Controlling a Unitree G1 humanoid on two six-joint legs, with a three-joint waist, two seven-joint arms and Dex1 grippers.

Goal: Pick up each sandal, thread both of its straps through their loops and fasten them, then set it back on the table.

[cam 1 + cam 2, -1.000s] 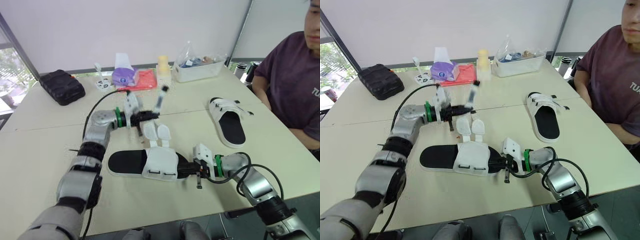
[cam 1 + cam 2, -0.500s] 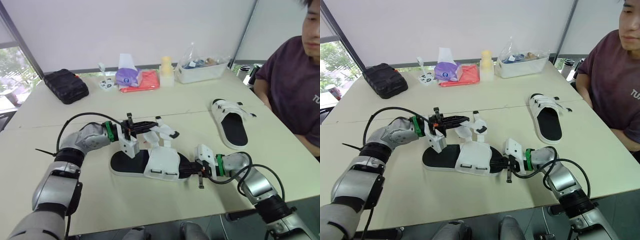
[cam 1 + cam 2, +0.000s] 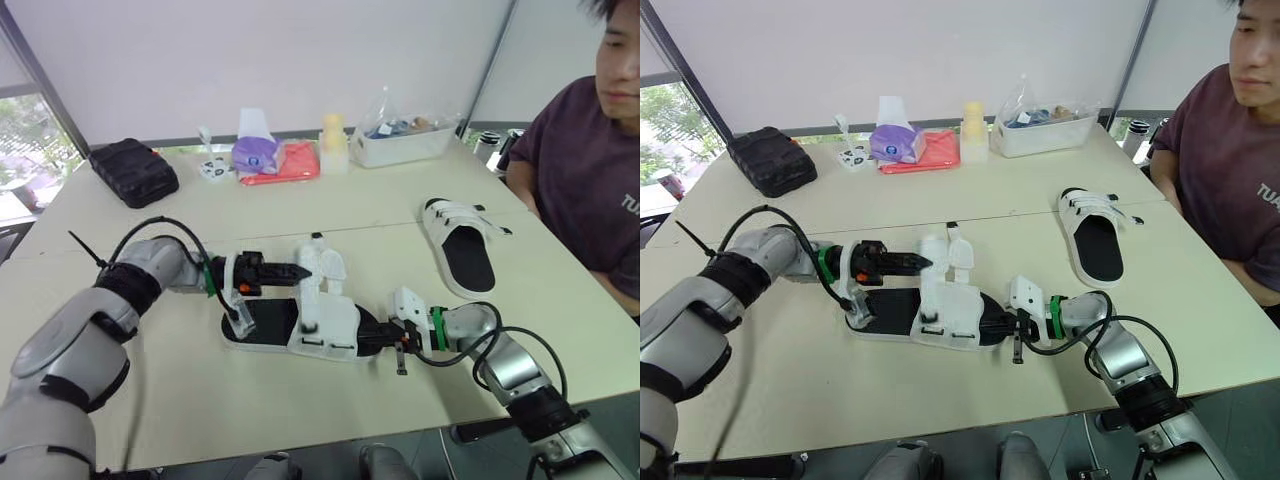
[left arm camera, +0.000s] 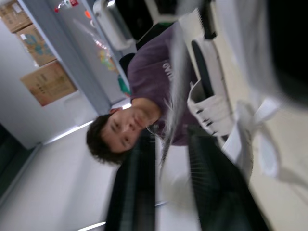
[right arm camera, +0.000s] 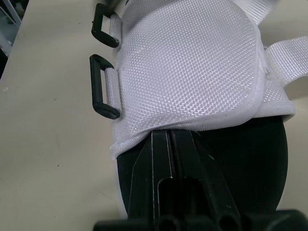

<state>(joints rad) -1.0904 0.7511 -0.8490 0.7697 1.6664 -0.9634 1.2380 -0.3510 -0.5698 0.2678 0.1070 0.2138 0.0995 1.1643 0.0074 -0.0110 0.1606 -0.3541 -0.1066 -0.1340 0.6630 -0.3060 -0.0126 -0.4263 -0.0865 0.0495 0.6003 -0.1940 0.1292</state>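
left gripper reaches in low over the table, claw narrow and starting to open, its tip just beside a white strap. the strap stands up at the far side of the near sandal, which sits at the middle front of the table. both straps look loose, and the black loops on the near edge of the white upper are empty. right gripper is clamped tight on that sandal's black sole, just under the upper. step in hand, as i judge it: threading the first strap. next move calls for carrying the strap tip over the upper and down into a loop while the right holds the sole steady. second sandal lies well apart to the right, untouched, straps not done. a person sits at the right edge
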